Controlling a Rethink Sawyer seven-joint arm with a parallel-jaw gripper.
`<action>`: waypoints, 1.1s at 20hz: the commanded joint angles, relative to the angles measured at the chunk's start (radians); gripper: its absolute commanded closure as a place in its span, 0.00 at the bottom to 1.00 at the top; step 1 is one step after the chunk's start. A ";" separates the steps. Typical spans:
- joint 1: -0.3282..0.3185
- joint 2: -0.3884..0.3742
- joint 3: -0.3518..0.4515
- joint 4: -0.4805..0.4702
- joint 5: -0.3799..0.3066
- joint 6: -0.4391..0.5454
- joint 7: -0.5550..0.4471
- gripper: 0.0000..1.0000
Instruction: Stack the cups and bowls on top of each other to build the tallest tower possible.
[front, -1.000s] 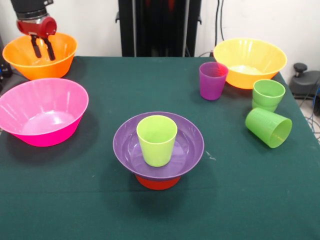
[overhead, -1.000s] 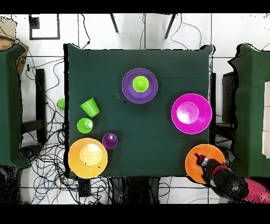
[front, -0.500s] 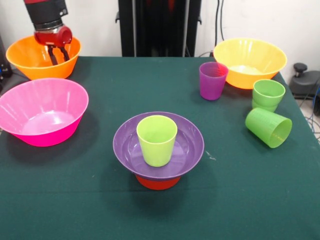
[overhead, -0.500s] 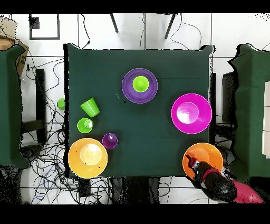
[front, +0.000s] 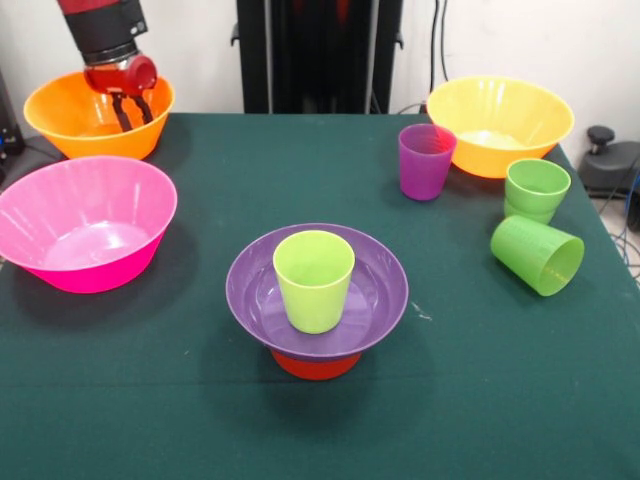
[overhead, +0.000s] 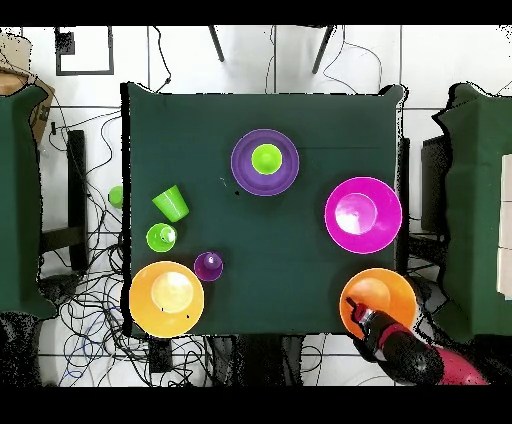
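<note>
Green cloth covers the worktop (front: 480, 400). At its centre stands the tower (front: 316, 300): a small red bowl (front: 315, 366) at the base, a wider purple bowl (front: 360, 300) resting on it, and a yellow-green cup (front: 314, 280) upright inside the purple bowl. In the front view a big pink bowl (front: 85, 222) sits to the left of the tower, apart from it. Behind the pink bowl, at the far left corner, is an orange bowl (front: 75, 120). The hand (front: 133, 108) hangs low in this bowl, both dark fingers inside the bowl, wide open. At the far right stands a big orange-yellow bowl (front: 500, 122), with a translucent purple cup (front: 425, 161) upright just beside it. Near the right edge an upright green cup (front: 536, 190) touches a second green cup (front: 537, 255) lying on its side, mouth towards the camera.
</note>
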 joint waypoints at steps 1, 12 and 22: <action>0.025 -0.072 0.021 0.067 -0.019 0.049 -0.109 0.00; 0.033 -0.337 0.125 0.248 0.197 0.176 -0.090 0.00; 0.069 -0.269 0.098 0.168 0.086 0.057 -0.104 0.00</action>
